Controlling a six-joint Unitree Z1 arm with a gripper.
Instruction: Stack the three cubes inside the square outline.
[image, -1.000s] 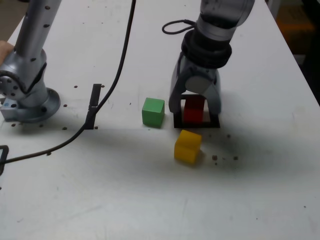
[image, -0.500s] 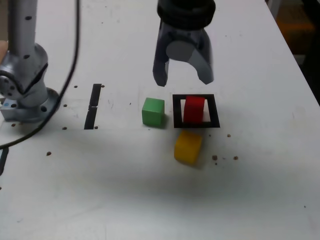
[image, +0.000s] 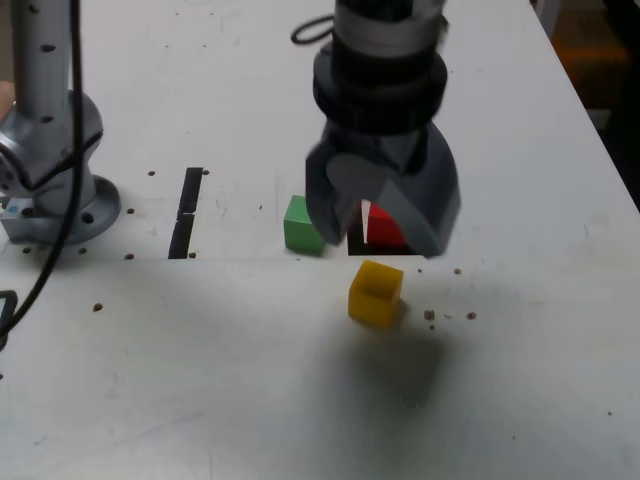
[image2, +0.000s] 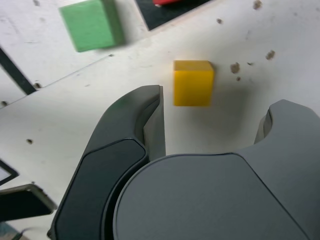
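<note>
My gripper (image: 380, 240) hangs open and empty above the table, its dark fingers spread wide. Between the fingers in the exterior view shows the red cube (image: 390, 232), which sits inside the square outline (image: 357, 244); the fingers cover most of that outline. The green cube (image: 298, 226) rests just to the exterior view's left of the outline, partly behind one finger. Nearer the camera lies the yellow cube (image: 376, 293), alone on the table. In the wrist view the yellow cube (image2: 193, 82) lies past the fingertips of the gripper (image2: 212, 107), with the green cube (image2: 91, 24) and an outline corner (image2: 165, 15) farther off.
The arm's silver base (image: 50, 195) stands at the exterior view's left with a black cable hanging beside it. A straight black tape strip (image: 186, 212) lies between the base and the green cube. Small dark specks (image: 430, 316) dot the table near the yellow cube.
A second ago the jaws stood around the red cube in the outline. The gripper then rose clear, leaving the cube there, and has now swung toward the camera over the outline.
</note>
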